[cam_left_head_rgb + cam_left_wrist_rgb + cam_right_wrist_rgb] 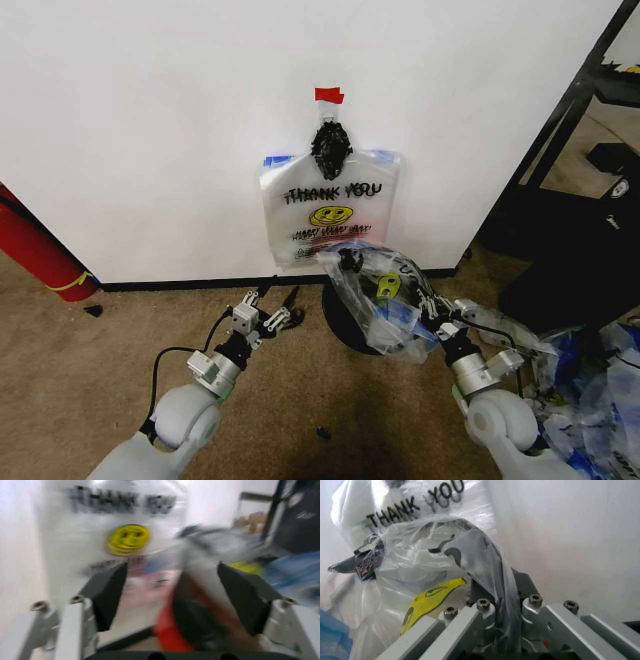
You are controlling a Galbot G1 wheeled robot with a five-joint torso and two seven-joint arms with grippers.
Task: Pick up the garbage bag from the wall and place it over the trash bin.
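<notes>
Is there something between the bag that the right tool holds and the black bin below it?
Nothing visible stands between them. The garbage bag, clamped in the right tool, hangs against the trash bin and partly covers it. The left tool is open beside the bin, not between them.

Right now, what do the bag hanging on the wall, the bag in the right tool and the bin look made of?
Garbage bag on the wall: thin translucent plastic film, glossy and crinkled, with printed lettering. The bag in the right tool, a second one: the same kind of clear film, bunched and creased. Trash bin: probably hard black plastic, matte; mostly covered.
</notes>
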